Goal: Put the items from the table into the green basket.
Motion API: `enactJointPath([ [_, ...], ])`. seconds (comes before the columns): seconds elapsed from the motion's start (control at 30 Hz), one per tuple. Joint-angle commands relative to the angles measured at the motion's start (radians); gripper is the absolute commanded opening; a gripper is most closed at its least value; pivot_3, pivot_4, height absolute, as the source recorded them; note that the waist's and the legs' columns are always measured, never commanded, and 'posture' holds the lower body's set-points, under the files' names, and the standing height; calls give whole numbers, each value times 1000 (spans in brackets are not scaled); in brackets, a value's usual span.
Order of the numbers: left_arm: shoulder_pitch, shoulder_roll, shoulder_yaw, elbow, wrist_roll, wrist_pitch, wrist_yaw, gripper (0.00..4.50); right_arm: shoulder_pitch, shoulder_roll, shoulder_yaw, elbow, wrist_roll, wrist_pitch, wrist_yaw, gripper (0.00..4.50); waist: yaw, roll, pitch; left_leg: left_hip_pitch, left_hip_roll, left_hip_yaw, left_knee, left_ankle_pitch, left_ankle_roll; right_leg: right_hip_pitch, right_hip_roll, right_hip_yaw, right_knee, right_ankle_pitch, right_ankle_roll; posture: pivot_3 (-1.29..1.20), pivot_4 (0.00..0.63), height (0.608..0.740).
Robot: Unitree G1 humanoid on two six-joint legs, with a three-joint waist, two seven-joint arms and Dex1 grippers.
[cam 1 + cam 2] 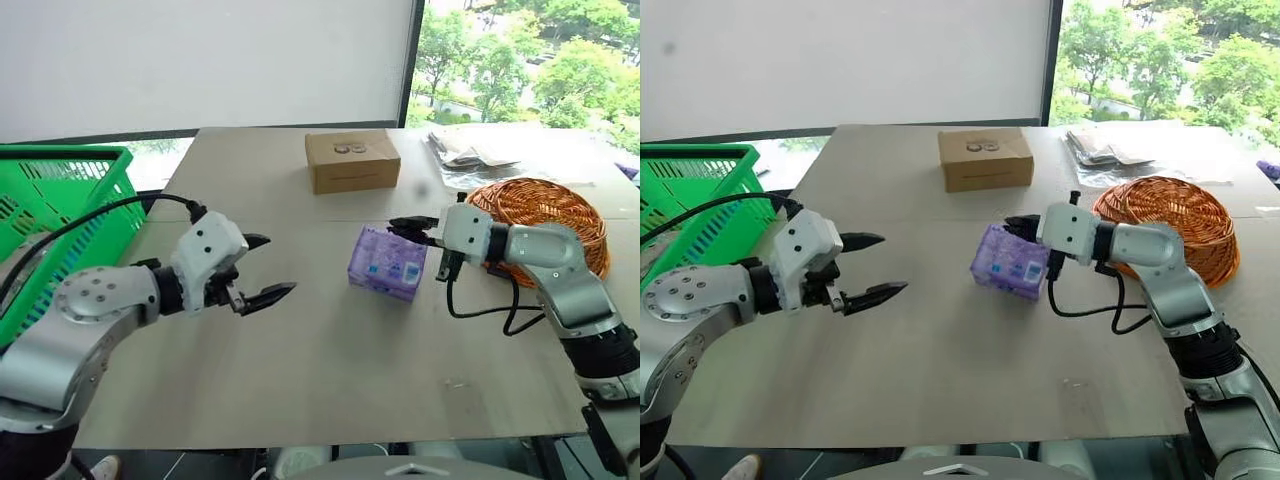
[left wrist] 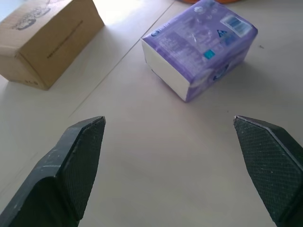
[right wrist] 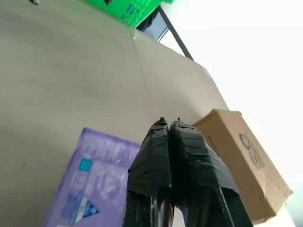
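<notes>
The purple tissue pack [image 1: 387,263] lay on the counter [image 1: 330,370] just beneath the right gripper [image 1: 404,228], whose fingers were clenched on nothing, while the left gripper [image 1: 262,268] faced it with fingers released, apparently ready for grasping.

purple tissue pack [image 1: 388,263], green lattice basket [image 1: 55,215], brown cardboard box [image 1: 352,160], orange wicker basket [image 1: 545,220]

Looks like a lab or test room, not a shop: I'm at a bare panel table [image 1: 330,370] staged with a green basket [image 1: 60,200], wicker basket [image 1: 545,215] and cardboard box [image 1: 352,160]. Plain white wall [image 1: 200,60] ahead, big window [image 1: 530,60] onto trees ahead-right.
</notes>
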Motion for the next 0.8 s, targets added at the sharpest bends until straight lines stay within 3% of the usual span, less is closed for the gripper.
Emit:
enactJointPath([
  [0.03, -60, -31, -22, -11, -31, -17, 9, 4500, -12, 2, -15, -39, 17, 31, -9, 66, 0, 0, 0, 0, 0, 0, 0, 0, 0, 0, 0, 0, 0, 0, 0, 152, 5, 740],
  [0.07, -77, -51, -51, -23, -44, -11, 10, 4500, -4, -12, -15, -44, 26, 49, 11, 66, -1, 0, 0, 0, 0, 1, 0, 0, 0, 0, 0, 1, 0, 0, 0, 152, 5, 740],
  [0.1, -94, -68, -87, -33, -45, -13, 10, 4500, 6, -33, -16, -51, 36, 72, 35, 638, -1, 0, 0, 0, 0, 1, 0, 0, 0, 0, -1, 1, 0, 0, 0, 152, 5, 740],
  [0.2, -166, -127, -190, -15, -51, -10, -1, 4500, 39, -90, -42, -85, 103, 185, 89, 1790, 3, -1, -2, -1, -2, 1, 1, 0, 0, 0, -1, 1, 0, 1, 1, 150, 0, 740],
  [0.23, -192, -138, -226, 2, -38, -16, -12, 4500, 59, -104, -63, -106, 136, 235, 88, 2411, 2, -1, -2, -1, -2, 1, 1, 0, 0, 0, -1, 0, -1, 2, 3, 143, 0, 740],
  [0.4, -312, -140, -431, 174, 150, -169, -103, 4500, 207, -152, -215, -188, 310, 452, 56, 4461, -1, 1, -3, -1, -3, 2, 0, 0, 0, 0, 2, -1, 0, 2, 3, 101, 0, 740],
  [0.5, -435, -198, -576, 387, 301, -352, -181, 4500, 412, -215, -361, -249, 371, 515, 68, 4461, 4, 3, -4, -2, -4, 3, 1, 0, 0, 0, 2, -2, 0, 1, 1, 40, 0, 740],
  [0.8, -639, -420, -710, 873, 511, -698, -251, 4500, 785, -185, -624, -482, 486, 624, -50, 4461, -69, 5, -7, -3, -3, 6, 4, 0, 1, 0, 3, 1, -1, 0, 8, -128, 11, 740],
])
